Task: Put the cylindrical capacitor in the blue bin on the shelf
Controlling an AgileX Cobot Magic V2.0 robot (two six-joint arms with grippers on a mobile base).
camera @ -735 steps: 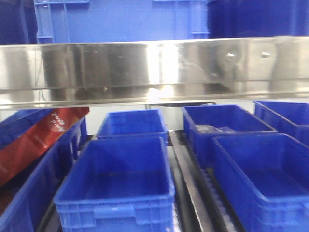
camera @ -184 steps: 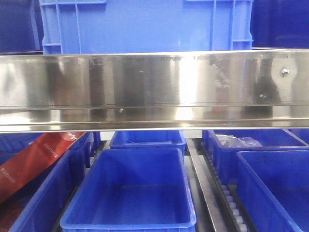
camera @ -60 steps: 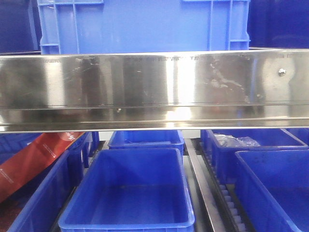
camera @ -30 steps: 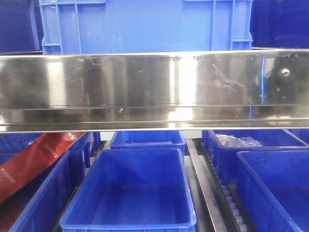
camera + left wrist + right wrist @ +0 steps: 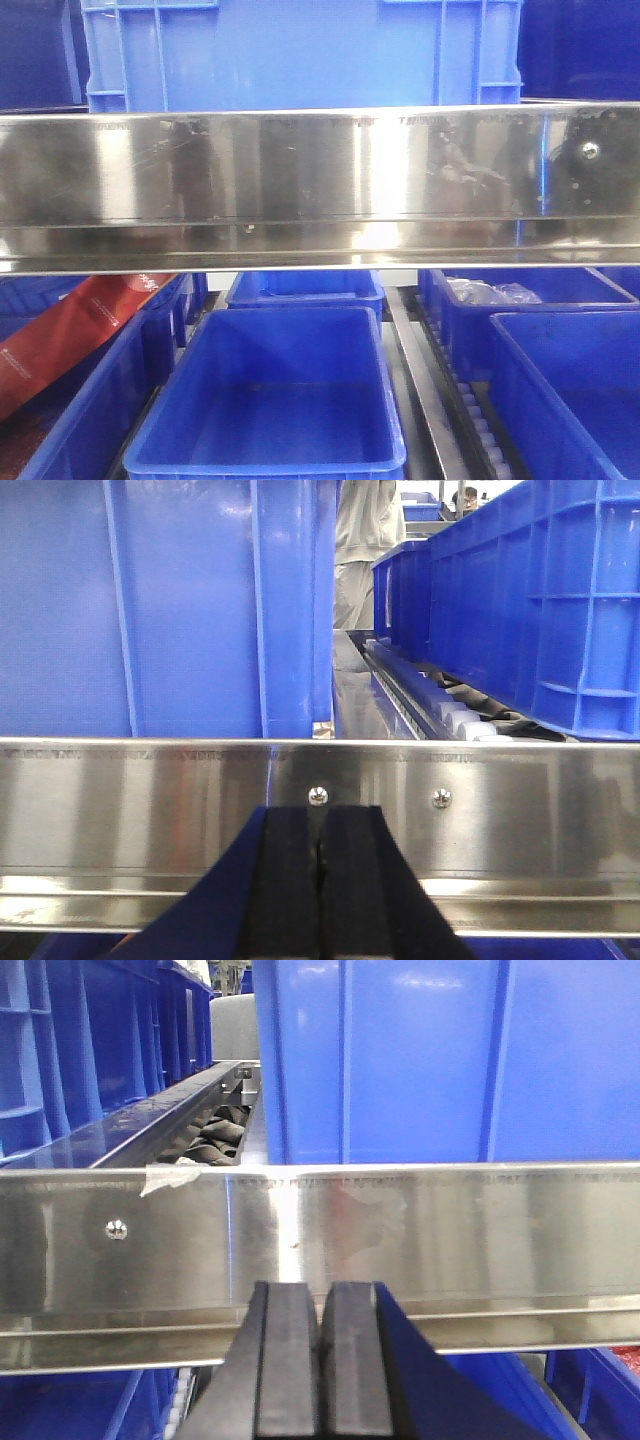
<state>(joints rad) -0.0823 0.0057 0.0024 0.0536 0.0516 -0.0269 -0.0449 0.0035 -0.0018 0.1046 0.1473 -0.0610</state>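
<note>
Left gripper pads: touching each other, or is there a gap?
Touching. The left wrist view shows the left gripper with both black pads pressed together along a thin seam, nothing visible between them, in front of the shelf edge.

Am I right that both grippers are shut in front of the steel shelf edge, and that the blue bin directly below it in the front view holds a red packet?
Not quite. In the front view that centre blue bin looks empty; the red packet lies in the bin to its left. Left gripper and right gripper are shut before the shelf.
</note>
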